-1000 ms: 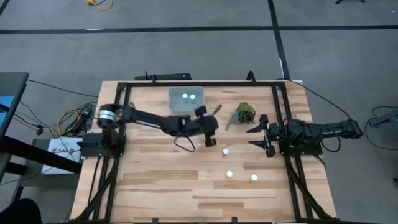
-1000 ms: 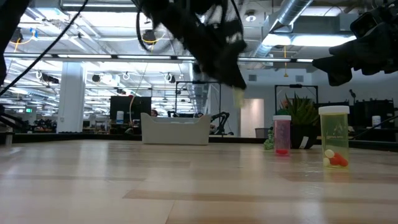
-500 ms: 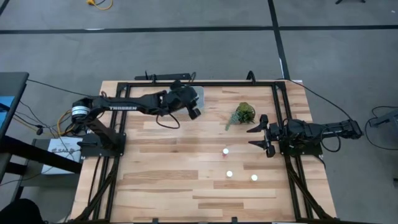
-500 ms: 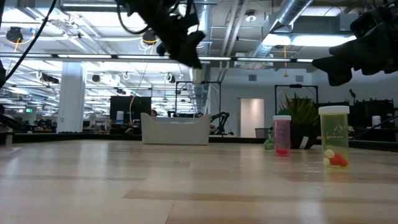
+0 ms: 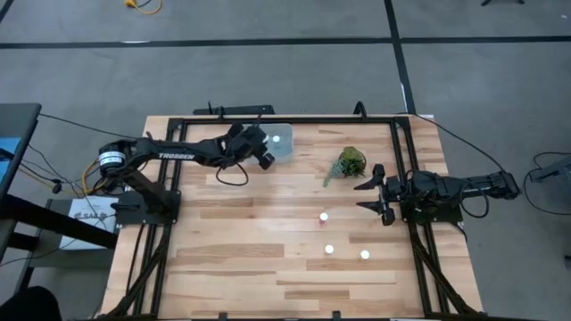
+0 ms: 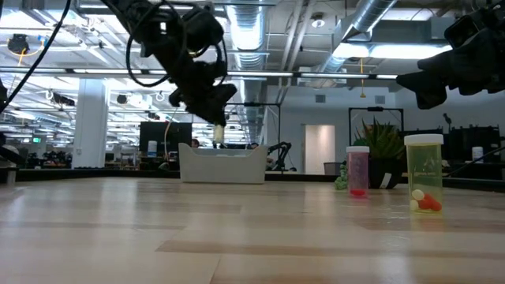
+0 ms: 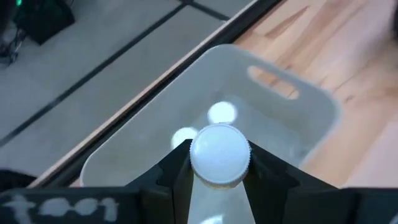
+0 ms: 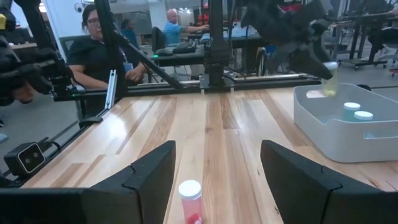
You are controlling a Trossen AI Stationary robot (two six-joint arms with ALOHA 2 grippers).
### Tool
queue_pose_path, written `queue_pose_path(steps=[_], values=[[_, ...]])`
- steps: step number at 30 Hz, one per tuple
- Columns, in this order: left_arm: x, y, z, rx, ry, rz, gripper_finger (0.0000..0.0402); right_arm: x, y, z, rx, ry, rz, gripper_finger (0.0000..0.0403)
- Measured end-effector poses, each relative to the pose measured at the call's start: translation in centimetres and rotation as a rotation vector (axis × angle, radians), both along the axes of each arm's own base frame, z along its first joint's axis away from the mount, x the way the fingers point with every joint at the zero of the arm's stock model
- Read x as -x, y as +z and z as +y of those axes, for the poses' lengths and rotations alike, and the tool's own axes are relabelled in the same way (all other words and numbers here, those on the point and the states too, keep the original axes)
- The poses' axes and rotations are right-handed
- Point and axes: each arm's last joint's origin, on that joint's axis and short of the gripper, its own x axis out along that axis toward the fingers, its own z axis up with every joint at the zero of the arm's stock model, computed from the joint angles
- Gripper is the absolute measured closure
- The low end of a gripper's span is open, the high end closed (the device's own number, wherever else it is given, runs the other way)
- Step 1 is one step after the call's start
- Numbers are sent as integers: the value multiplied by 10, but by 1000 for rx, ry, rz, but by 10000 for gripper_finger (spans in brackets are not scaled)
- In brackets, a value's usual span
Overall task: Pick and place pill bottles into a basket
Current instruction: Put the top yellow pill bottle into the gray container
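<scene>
My left gripper (image 5: 260,152) is shut on a pill bottle with a white cap (image 7: 219,154) and hangs over the pale translucent basket (image 5: 280,145) at the table's far edge. The basket holds two white-capped bottles (image 7: 222,113), (image 7: 185,135). Three more bottles stand on their bases on the table (image 5: 323,216), (image 5: 329,250), (image 5: 365,255). My right gripper (image 5: 372,193) waits open at the table's right side, with one bottle (image 8: 189,198) ahead of its fingers. My left gripper pinches the bottle between its two fingers (image 7: 180,165), on the sides just under the white cap (image 7: 219,154). The fingers come from above, pointing down. The bottle hangs upright below them (image 6: 218,134), clear of the basket (image 6: 222,166) and above it.
A green leafy sprig (image 5: 350,162) lies right of the basket. A black metal frame (image 5: 285,118) borders the table. People sit in the room beyond the table (image 8: 99,50). Bare wood lies across the table's near half.
My left gripper has carried the bottle from the table's middle toward the far edge and a little left, and now hangs over the basket, lower than half a second ago. It has stayed shut on the bottle. My right arm has kept still.
</scene>
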Motion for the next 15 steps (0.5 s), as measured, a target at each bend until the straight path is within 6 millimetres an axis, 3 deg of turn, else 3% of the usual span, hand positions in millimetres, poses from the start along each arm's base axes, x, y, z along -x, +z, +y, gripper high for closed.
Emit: queue_pose_path(steps=[15], values=[[23,-27,20,41,82,-59,292,0,0,0,0,0,0,172]])
